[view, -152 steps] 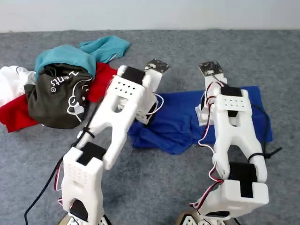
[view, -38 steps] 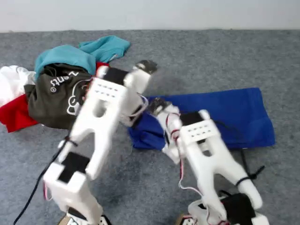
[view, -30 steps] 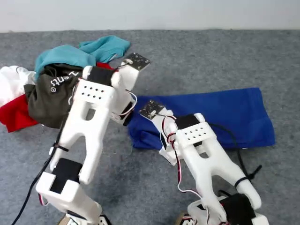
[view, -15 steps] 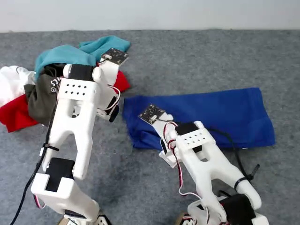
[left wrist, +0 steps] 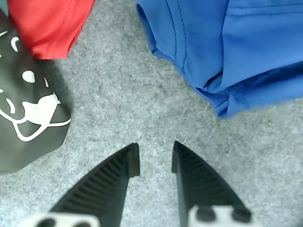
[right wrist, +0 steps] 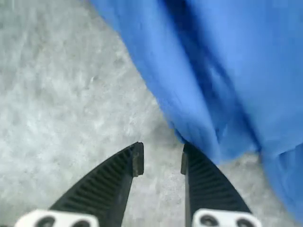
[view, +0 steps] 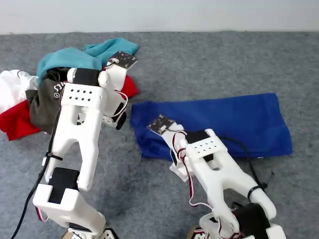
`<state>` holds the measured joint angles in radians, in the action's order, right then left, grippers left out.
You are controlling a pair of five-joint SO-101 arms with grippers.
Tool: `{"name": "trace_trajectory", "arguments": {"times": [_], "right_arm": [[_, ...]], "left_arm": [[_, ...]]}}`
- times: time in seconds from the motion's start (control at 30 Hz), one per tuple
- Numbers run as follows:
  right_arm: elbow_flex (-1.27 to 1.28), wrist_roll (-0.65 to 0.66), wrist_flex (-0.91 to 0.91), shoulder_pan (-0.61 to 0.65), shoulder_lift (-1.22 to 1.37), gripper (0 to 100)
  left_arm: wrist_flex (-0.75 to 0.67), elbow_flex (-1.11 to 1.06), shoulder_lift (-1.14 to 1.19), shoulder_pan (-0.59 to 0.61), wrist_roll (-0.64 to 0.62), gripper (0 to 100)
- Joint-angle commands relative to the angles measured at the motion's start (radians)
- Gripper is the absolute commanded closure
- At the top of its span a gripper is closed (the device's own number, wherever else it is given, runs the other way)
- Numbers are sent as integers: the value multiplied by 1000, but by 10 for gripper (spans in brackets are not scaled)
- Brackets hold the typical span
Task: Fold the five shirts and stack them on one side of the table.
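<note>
Blue shirt [view: 224,122] flat at right, shirt pile [view: 55,94] far left, left gripper [left wrist: 151,160] between them, jaws a little apart, empty, right gripper [right wrist: 159,163] at blue shirt's near left edge, jaws also apart

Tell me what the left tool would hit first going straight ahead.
Most likely bare grey table: the open left tool points down into the gap between the dark printed shirt and the blue shirt, though depth is unclear.
</note>
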<state>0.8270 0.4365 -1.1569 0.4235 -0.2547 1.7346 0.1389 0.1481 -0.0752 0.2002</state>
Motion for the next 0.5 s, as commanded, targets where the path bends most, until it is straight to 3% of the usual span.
{"name": "trace_trajectory", "arguments": {"times": [0.0,0.47], "right_arm": [[-97,-8,-73,7,-5,844],[-57,-5,130,8,130,846]], "left_arm": [[18,5,-51,8,6,874],[18,1,-51,8,6,874]]}}
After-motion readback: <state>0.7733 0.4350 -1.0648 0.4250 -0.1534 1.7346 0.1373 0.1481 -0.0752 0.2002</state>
